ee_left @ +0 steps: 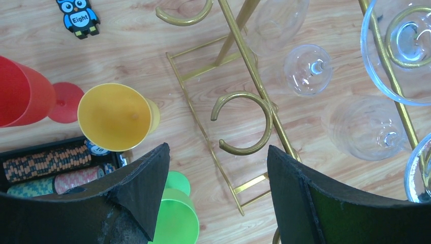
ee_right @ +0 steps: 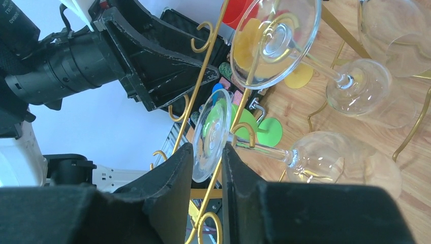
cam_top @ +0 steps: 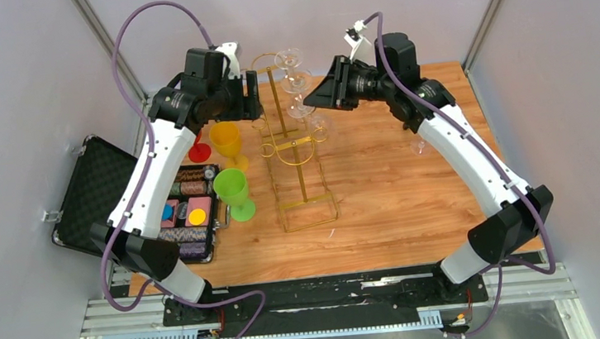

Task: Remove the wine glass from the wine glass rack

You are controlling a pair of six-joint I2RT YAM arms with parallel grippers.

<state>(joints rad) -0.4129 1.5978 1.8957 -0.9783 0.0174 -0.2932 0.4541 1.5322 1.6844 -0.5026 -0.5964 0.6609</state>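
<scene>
Is closing, with the right gripper (ee_right: 207,165), on only the thin rim of the foot of the wine glass (ee_right: 292,156): about to clamp on the edge of the disc, not on the stem. Holds the left gripper (ee_left: 218,188) spread wide above the curled arms, grasping nothing.

Finds the glass not yet free: hanging on the wine glass rack (ee_left: 248,61), stem seemingly through a gold hook, bowl beyond it.

Risks a slip first, given so narrow a bite on smooth glass. Risks chipping the foot if squeezed harder to make up for it. Risks snagging the hook if drawn off the line of its opening, and so dragging or tipping the light wire stand. Risks clinking the neighbouring glass (ee_right: 274,40) just above. Risks toppling the lot onto the yellow goblet (ee_left: 114,117) beside the base.
</scene>
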